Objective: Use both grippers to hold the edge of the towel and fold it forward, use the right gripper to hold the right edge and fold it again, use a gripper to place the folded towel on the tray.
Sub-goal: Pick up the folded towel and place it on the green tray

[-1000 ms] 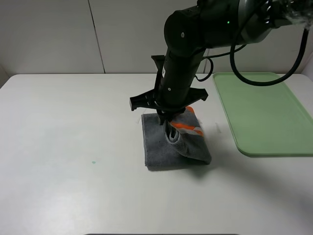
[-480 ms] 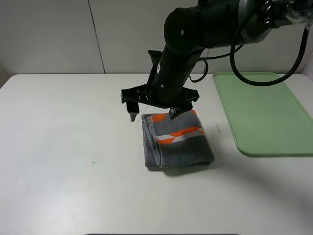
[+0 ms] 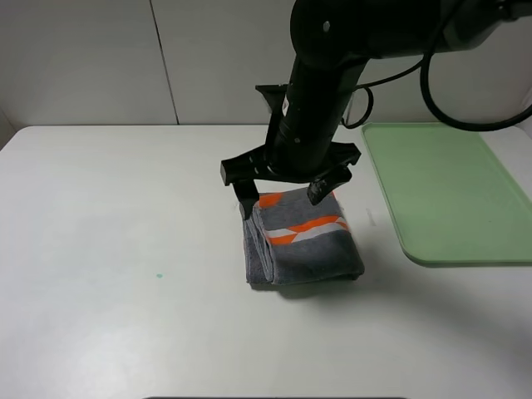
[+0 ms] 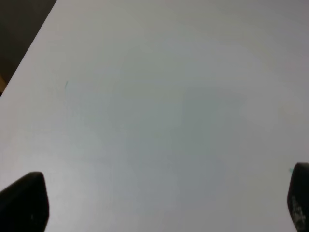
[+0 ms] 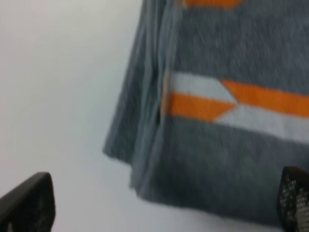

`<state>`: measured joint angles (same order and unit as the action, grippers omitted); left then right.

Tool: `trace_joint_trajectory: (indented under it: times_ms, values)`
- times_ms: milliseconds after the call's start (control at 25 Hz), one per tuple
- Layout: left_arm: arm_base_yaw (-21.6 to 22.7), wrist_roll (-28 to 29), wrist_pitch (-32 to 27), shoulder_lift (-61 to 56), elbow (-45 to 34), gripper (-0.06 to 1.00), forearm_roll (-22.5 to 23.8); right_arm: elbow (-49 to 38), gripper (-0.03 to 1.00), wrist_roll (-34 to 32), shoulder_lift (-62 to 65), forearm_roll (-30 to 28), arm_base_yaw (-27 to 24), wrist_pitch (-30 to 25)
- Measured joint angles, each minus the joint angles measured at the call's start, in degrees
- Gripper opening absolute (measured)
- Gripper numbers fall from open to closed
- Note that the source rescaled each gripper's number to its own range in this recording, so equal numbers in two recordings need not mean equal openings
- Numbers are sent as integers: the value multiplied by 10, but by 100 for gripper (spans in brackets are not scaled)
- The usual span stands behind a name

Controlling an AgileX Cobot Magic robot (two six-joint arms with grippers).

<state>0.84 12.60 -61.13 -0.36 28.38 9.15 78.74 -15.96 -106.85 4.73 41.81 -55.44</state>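
Hovering my right gripper [image 3: 283, 193] just above the dark grey terry-cloth towel [image 3: 309, 253], jaws spread wide and holding nothing. The towel lies folded into a thick rectangle near the middle of the white table [image 3: 125, 249], with its orange-and-white striped band [image 3: 303, 229] facing up. — Operator

And your other arm? — Second desk

The left gripper [image 4: 161, 203] is spread as well, over bare table with nothing between its tips. I can't see it in the high view. — Operator

So the carry to the flat light green plastic tray [image 3: 449, 191] is what's left, I'd say. It sits to the right of the towel, apart from it. How will you take the stack? — Second desk

I'd come down over the side where the layered edges [image 5: 145, 135] show in my wrist view, and close on every layer at once. Terry is soft and lofty. If I pinch only the top sheet, I expect the fold to peel open on the lift. So a deep bite, then a low carry, so the limp cloth doesn't sag and unroll. — Operator

The tray looks smooth, with a low raised rim and rounded corners. Clear that rim before lowering. — Second desk

Agreed. It's larger than the bundle, so I'd aim for its middle and let go with the cloth lying flat. — Operator
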Motion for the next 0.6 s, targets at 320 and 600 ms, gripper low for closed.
trace_joint_trajectory:
  times_ms: [320,600]
  values:
    - [0,0,0,0,0,100,0,0,100,63,32,-10,0,-91]
    - [0,0,0,0,0,100,0,0,100,67,39,-31,-10,-70]
